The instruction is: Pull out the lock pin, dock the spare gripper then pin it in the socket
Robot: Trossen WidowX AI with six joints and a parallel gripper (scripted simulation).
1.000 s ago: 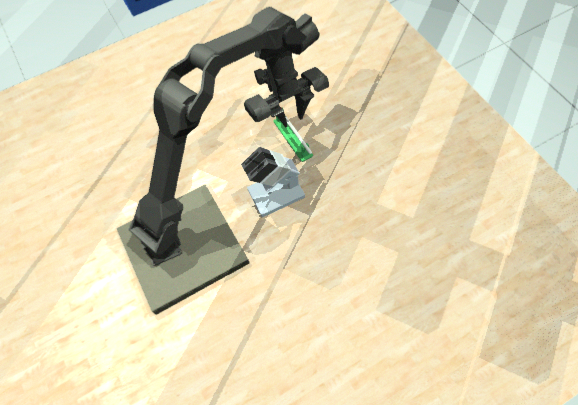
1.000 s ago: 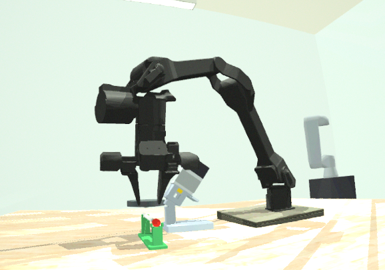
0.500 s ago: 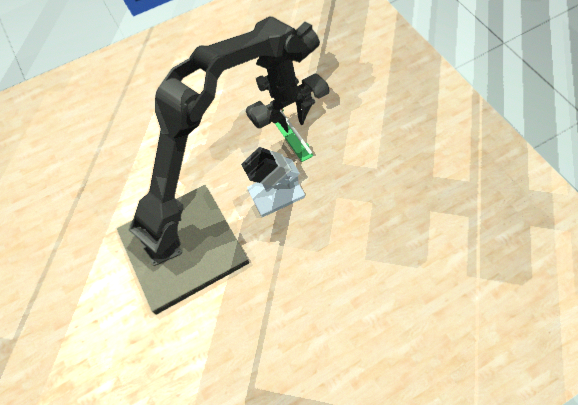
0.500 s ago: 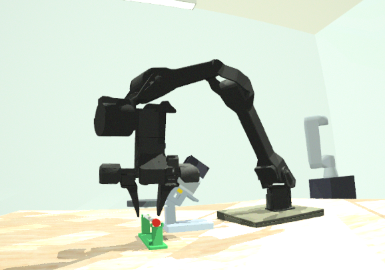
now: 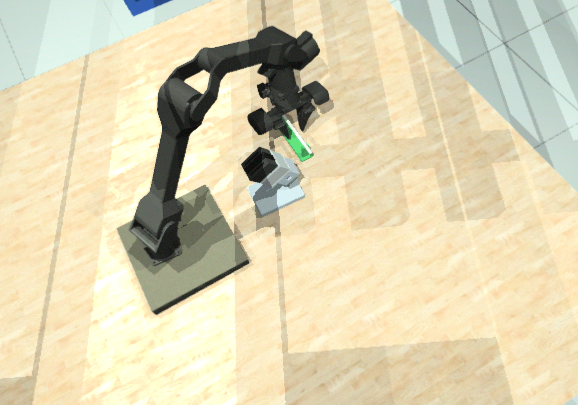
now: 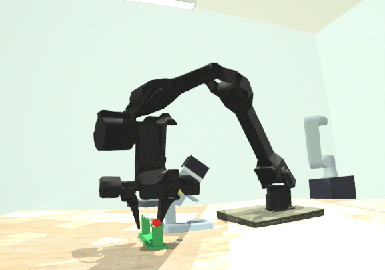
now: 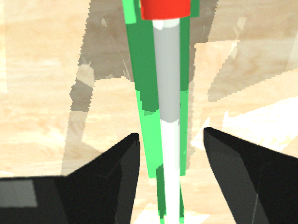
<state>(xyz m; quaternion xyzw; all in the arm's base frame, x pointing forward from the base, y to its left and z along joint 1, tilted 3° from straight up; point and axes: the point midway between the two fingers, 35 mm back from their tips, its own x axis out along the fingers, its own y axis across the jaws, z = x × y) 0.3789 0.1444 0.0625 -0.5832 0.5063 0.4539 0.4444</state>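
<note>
Arm (image 5: 170, 136): matte black, faceted links | base plate (image 5: 200, 271): square, olive-grey | gripper (image 6: 148, 219): two black tapered fingers | markings, cables: none discerned

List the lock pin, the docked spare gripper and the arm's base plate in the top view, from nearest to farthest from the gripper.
1. Lock pin: lying in its green cradle, between the half-open fingers of the gripper, not yet gripped.
2. Spare gripper: on the grey mount, just toward the base.
3. Base plate: farthest, under the arm's foot.

matt black hand (image 7: 170, 155), wood-grain floor (image 5: 400, 271)
</note>
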